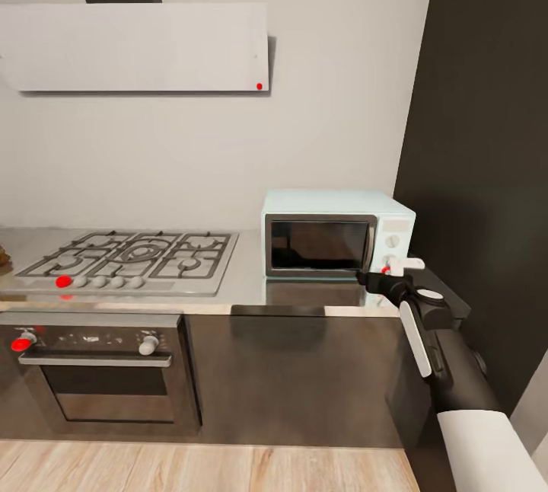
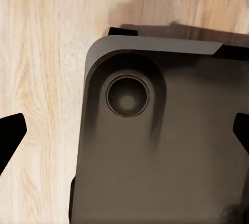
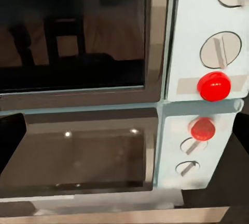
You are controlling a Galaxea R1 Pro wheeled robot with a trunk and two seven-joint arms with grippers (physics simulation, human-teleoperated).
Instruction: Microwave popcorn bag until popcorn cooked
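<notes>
The microwave (image 1: 339, 234) sits at the right end of the desk (image 1: 247, 279), backed against the grey wall and tucked beside a tall dark cabinet (image 1: 479, 172), a spot that leaves its front free to swing open toward the robot. Its door is closed, and the dark window shows reflections and nothing I can make out inside, so whether the popcorn bag is already in there cannot be judged from these pictures. The right gripper (image 1: 380, 276) is held up at the lower right corner of the microwave, just in front of the control panel, where the right wrist view shows two pale knobs (image 3: 220, 50) and a red light (image 3: 213, 86) close ahead, mirrored in the shiny desk below. That placement suits either working the controls or getting at the door edge; which one is meant I cannot say. This gripper's fingers are apart, as the right wrist view shows their dark tips at its left and right edges. The left gripper (image 2: 124, 141) hangs low with its fingers spread wide and empty, pointed down at the robot's dark base (image 2: 155, 146) and the wood floor (image 2: 41, 52), out of the way. To the left lie the gas hob (image 1: 133, 256), the oven (image 1: 99, 370) under it and the flat hood (image 1: 137, 46) above.
</notes>
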